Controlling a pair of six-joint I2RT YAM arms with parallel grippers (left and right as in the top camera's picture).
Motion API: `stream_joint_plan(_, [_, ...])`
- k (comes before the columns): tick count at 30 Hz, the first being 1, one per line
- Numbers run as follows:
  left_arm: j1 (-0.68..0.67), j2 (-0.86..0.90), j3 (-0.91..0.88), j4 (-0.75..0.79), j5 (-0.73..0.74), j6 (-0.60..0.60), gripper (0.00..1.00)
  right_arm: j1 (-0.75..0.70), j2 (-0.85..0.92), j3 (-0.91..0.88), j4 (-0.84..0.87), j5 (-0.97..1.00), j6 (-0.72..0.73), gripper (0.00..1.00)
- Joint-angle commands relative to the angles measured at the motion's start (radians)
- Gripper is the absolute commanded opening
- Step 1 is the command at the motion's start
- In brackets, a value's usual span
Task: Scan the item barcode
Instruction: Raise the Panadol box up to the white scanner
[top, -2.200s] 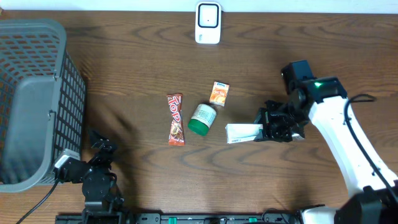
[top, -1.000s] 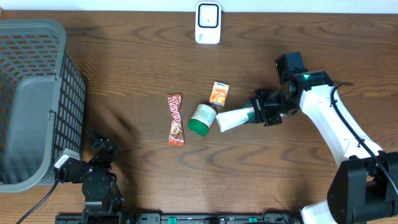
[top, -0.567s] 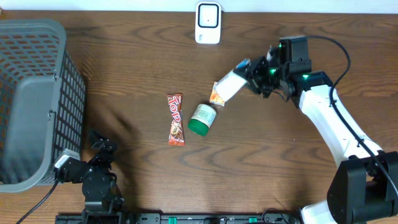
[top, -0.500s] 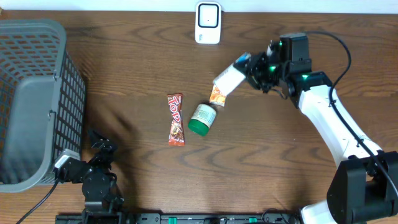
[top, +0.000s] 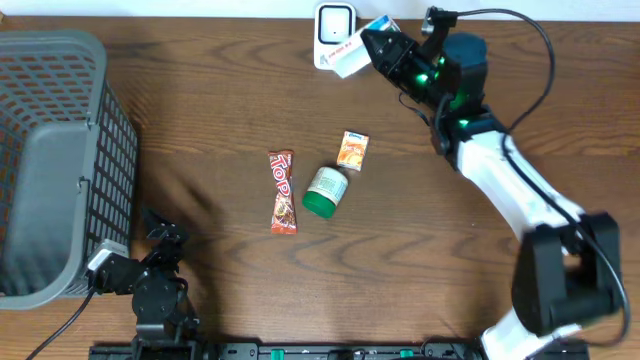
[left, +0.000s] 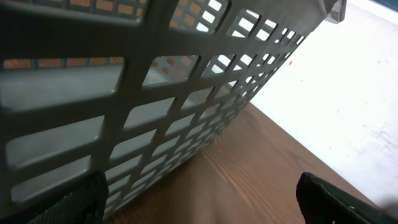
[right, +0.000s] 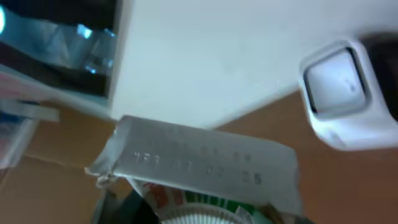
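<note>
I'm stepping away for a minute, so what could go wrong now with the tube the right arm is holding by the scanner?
The right gripper holds the white tube by one end, so the long free end could sag or slip. Seen from overhead, the tube overlaps the scanner and might knock it. The wrist view shows only the crimped end, so the barcode may not face the scanner.

Robotics lab bench staged as shop checkout. Wood-grain tabletop against white wall. White barcode scanner at far edge, grey plastic shopping basket at left. Small packaged groceries in middle: snack bar, green-lidded jar, orange packet. White robot arm with trailing cables.
</note>
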Motion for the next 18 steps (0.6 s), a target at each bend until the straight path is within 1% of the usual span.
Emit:
stream_joint_plan(1, [0.003, -0.006, -0.018, -0.023, -0.017, 0.002, 0.97, -0.003, 0.175, 0.001, 0.293, 0.023, 0.153, 0.34])
stream_joint_plan(4, [0.003, -0.006, -0.018, -0.023, -0.017, 0.001, 0.97, -0.012, 0.281, 0.006, 0.493, 0.06, 0.235, 0.34])
stream_joint_plan(6, [0.003, -0.006, -0.018, -0.023, -0.017, 0.001, 0.97, -0.017, 0.343, 0.02, 0.545, 0.095, 0.29, 0.34])
stream_joint_plan(11, [0.003, -0.006, -0.018, -0.023, -0.017, 0.001, 0.97, -0.021, 0.476, 0.122, 0.59, 0.124, 0.319, 0.33])
stream_joint_plan(16, [0.003, -0.006, -0.018, -0.023, -0.017, 0.001, 0.97, -0.024, 0.572, 0.286, 0.585, 0.126, 0.319, 0.34])
stream_joint_plan(18, [0.003, -0.006, -0.018, -0.023, -0.017, 0.001, 0.97, -0.023, 0.6, 0.35, 0.552, 0.143, 0.319, 0.34])
